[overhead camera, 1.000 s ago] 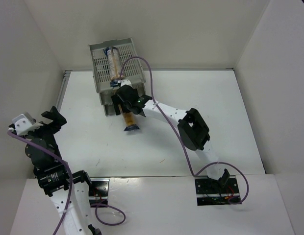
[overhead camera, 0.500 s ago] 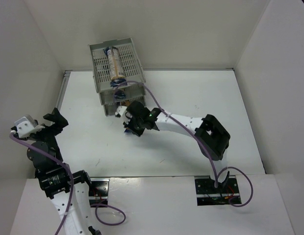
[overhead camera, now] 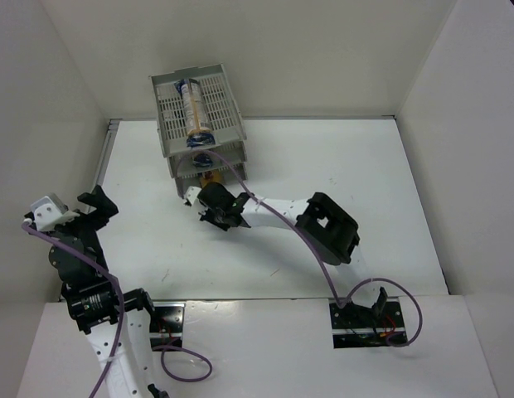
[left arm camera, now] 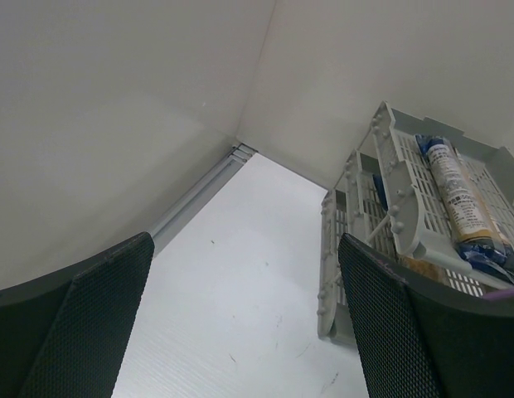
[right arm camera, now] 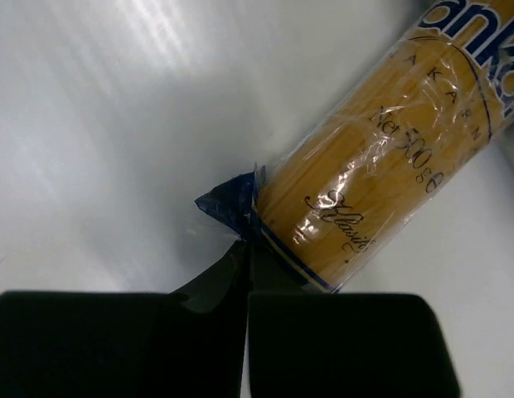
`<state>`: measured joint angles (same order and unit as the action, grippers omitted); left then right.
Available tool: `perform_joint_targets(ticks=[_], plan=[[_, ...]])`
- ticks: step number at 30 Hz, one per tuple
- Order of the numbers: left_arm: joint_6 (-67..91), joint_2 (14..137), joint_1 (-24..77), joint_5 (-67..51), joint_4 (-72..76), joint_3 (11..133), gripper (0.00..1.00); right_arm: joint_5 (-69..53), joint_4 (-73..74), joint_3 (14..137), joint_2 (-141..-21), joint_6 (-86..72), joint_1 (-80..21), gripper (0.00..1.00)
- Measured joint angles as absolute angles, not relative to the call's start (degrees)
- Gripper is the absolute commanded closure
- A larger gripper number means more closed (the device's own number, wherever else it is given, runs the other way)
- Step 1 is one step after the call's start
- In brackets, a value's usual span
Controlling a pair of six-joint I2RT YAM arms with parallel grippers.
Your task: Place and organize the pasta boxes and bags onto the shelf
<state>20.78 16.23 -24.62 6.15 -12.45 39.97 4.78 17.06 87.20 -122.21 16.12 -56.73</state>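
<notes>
The shelf (overhead camera: 170, 124) stands at the far left of the counter (overhead camera: 365, 182). Its top tray holds one pasta bag, the top packet (overhead camera: 193, 108), lying lengthwise. Under that tray's front edge the blue end of a middle packet (overhead camera: 203, 157) shows. Lower still, an orange stretch of the lowest packet (overhead camera: 210, 176) reaches out of a lower tier toward the right fingers (overhead camera: 212, 204).

The right wrist view alone shows this lowest packet (right arm camera: 356, 166) close up: clear film over yellow spaghetti, "500 g e" in dark print, an unreadable script word beneath, and white letters on blue cut off at the corner. The right fingers (right arm camera: 215, 282) are closed together with their tips at the packet's crimped blue end. Whether they pinch any film cannot be told.

Only the left wrist view shows the shelf (left arm camera: 390, 199) from the side, its tiers stacked. The label print on the top packet (left arm camera: 456, 199) is too small to read. The left fingers (left arm camera: 83, 332) stand wide apart, holding nothing, well apart from the shelf.
</notes>
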Motion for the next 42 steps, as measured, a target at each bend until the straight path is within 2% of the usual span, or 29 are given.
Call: perform_joint_targets(ticks=[9, 13, 29, 31, 32, 35, 36, 38, 39, 41, 42], plan=[[19.6, 16.4, -25.1, 7.0, -11.9, 39.6, 0.01, 25.6, 7.2, 98.4, -132.7, 16.2, -56.6, 1.00], [19.5, 17.0, -25.1, 7.0, -11.6, 39.0, 0.01, 31.0, 4.3, 103.3, -136.5, 16.1, -56.2, 1.00], [19.2, 17.8, -25.1, 6.9, -11.5, 39.0, 0.01, 35.1, 3.3, 108.2, -140.0, 16.3, -56.9, 1.00], [19.3, 17.8, -25.1, 6.7, -11.5, 39.0, 0.01, 34.6, 5.0, 108.2, -139.1, 15.9, -57.8, 0.90], [19.4, 17.8, -25.1, 6.7, -11.5, 39.0, 0.01, 34.4, 6.0, 108.2, -138.2, 15.5, -58.4, 0.75], [19.6, 17.3, -25.1, 6.6, -11.6, 39.0, 0.01, 33.7, 8.4, 108.2, -134.0, 14.7, -60.6, 0.57], [19.7, 17.0, -25.0, 6.5, -11.6, 39.0, 0.01, 33.4, 8.7, 108.0, -132.1, 14.9, -61.5, 0.45], [19.9, 16.3, -25.0, 6.3, -11.7, 39.0, 0.01, 31.9, 9.4, 107.9, -127.9, 16.1, -63.2, 0.31], [19.9, 16.1, -24.8, 6.3, -11.9, 39.1, 0.01, 30.0, 10.5, 107.7, -125.2, 17.2, -63.9, 0.17], [19.9, 15.8, -24.4, 6.2, -12.3, 39.4, 0.01, 26.0, 13.2, 106.7, -120.0, 20.3, -65.3, 0.00], [20.0, 15.6, -24.1, 6.1, -12.4, 39.6, 0.01, 23.1, 14.9, 104.8, -116.5, 22.4, -66.0, 0.00]])
